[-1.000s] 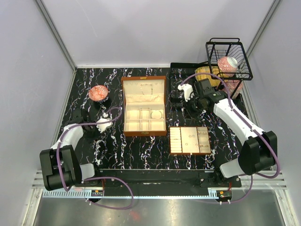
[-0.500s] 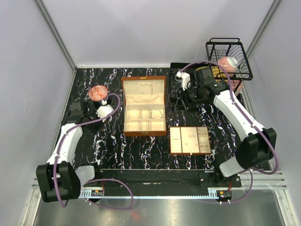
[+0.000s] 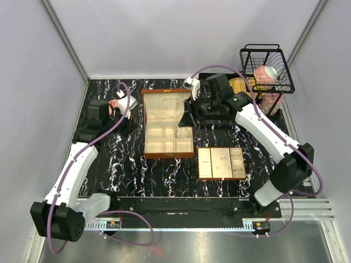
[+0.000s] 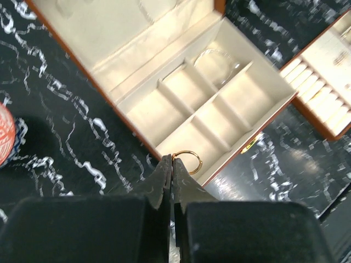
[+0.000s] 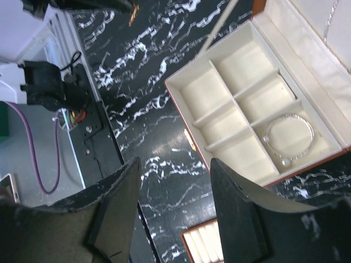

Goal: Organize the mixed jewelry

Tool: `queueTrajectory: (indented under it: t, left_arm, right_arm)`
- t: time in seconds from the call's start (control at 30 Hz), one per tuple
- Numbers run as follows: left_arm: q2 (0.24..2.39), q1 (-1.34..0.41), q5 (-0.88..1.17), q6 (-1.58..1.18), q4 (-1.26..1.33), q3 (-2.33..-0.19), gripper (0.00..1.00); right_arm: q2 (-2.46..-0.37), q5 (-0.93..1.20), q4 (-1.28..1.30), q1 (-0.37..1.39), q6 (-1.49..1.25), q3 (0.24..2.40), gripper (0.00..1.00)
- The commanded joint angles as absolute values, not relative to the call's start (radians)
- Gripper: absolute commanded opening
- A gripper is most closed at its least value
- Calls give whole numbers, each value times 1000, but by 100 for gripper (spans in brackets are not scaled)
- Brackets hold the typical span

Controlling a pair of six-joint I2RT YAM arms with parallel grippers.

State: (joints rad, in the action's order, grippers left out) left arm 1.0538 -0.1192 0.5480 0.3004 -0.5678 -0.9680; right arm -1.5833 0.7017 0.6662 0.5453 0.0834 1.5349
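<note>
My left gripper (image 4: 172, 159) is shut on a tiny coppery ring (image 4: 188, 160), held above the near left edge of the open wooden box (image 4: 137, 118). From above, the left gripper (image 3: 132, 112) hovers just left of the box (image 3: 168, 143). A silvery bangle (image 5: 288, 139) lies in the box's right-hand compartment, and it also shows in the top view (image 3: 184, 132). My right gripper (image 5: 175, 164) is open and empty, high over the box's right side (image 3: 187, 116). The cream compartment tray (image 3: 221, 163) lies right of the box.
A red patterned bowl (image 3: 113, 107) sits at the far left, partly under my left wrist. A black wire basket (image 3: 267, 68) with a pink-and-white cup stands at the back right, with a yellow object (image 3: 239, 85) beside it. Grey walls close the sides.
The left arm has stretched away from me and toward the box's left side. The right gripper has swung left from the back right to over the box's right side.
</note>
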Motion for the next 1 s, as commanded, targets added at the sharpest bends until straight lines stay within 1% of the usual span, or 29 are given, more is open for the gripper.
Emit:
queueTrajectory:
  t: [0.0, 0.17, 0.33, 0.8, 0.97]
  left_arm:
    - [1025, -204, 486, 88, -465, -1069, 0]
    - [1049, -281, 439, -46, -460, -1134, 0]
    - [1068, -350, 368, -89, -466, -1184, 0]
    - [1088, -382, 287, -101, -477, -1209, 0]
    - [1092, -383, 276, -106, -476, -1212, 0]
  right_arm:
    - [-1583, 719, 522, 590, 5, 1609, 60]
    - [-1623, 721, 485, 623, -70, 1669, 59]
    - [-1652, 747, 424, 623, -129, 1680, 57]
    - [-1729, 703, 397, 664, -187, 1763, 52]
    - [-1753, 647, 393, 690, -201, 1776, 50]
